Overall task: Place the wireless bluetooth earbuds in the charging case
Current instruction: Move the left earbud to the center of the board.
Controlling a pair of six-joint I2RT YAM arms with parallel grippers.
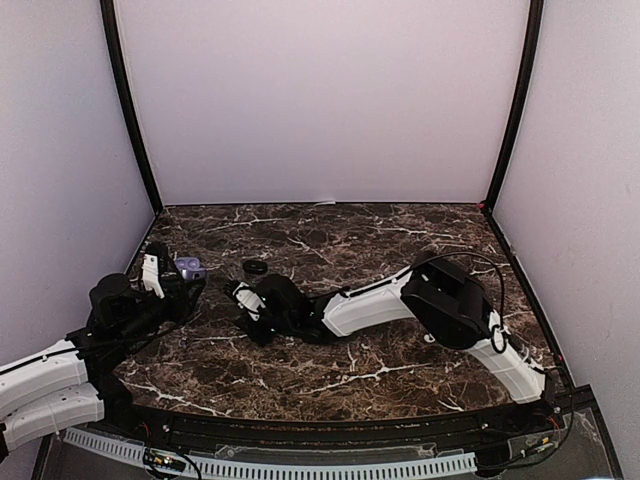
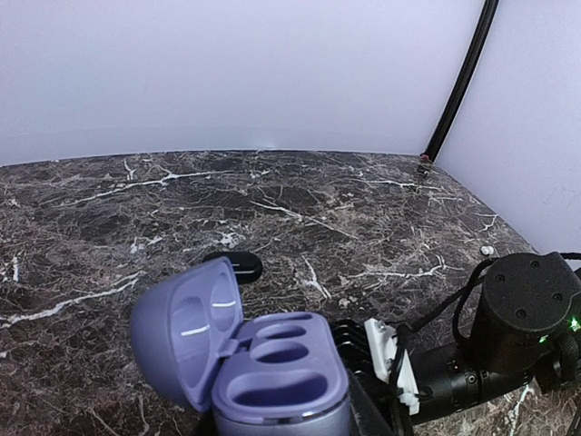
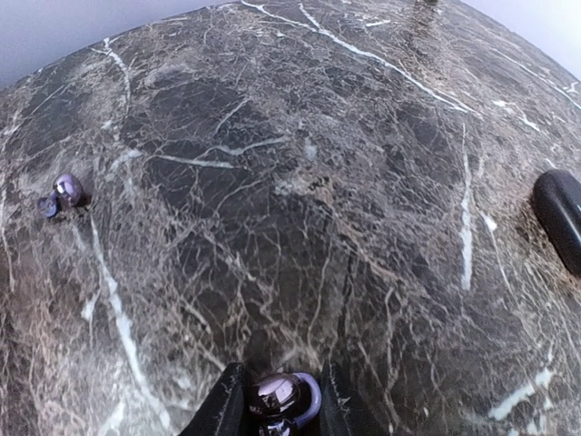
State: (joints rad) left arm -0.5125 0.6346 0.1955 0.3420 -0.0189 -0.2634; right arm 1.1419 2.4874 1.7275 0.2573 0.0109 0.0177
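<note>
Your left gripper (image 1: 172, 275) clamps the lavender charging case (image 2: 272, 372), lid (image 2: 186, 336) up, so both empty wells (image 2: 281, 391) stand ready for a bud. Just beside the case, your right gripper (image 3: 280, 400) pinches one purple earbud (image 3: 277, 392). Only the right wrist view shows the second earbud (image 3: 65, 191), loose on the marble (image 3: 300, 182).

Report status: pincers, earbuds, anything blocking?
Left pincer holding open purple case, both wells empty. Right pincer shut on one purple earbud; second earbud lying loose. Black oval object nearby, not blocking.

Dark marble tabletop (image 1: 330, 225) w/ white veins; white walls (image 1: 320, 100).
</note>
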